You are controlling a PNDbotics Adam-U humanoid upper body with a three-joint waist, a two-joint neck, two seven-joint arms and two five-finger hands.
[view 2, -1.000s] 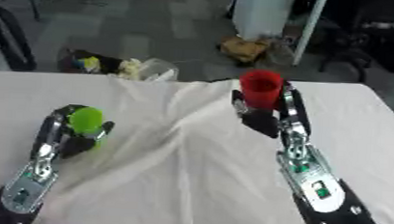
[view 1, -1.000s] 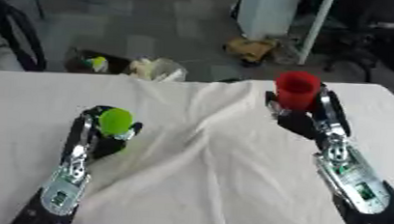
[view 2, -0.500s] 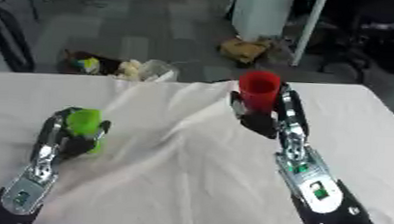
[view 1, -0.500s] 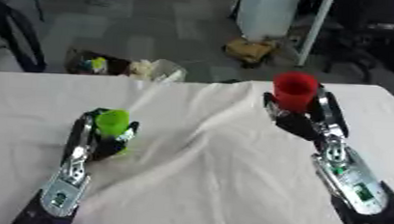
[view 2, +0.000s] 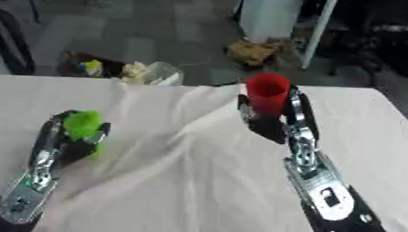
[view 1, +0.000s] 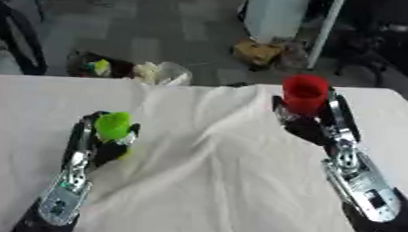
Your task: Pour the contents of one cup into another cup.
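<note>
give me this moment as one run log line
left hand: shut on green plastic cup | right hand: shut on red plastic cup | cups: apart, upright | pour: not started | surface: white cloth

I see a bright green plastic cup [view 1: 113, 125] in my black-and-silver left hand [view 1: 101, 140], a plain red plastic cup [view 1: 305, 94] in my black right hand [view 1: 316, 126], over a plain white cloth [view 1: 213, 178].

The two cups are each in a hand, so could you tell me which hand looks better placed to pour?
Probably the right hand: its red cup sits higher than the left hand's green cup.
</note>
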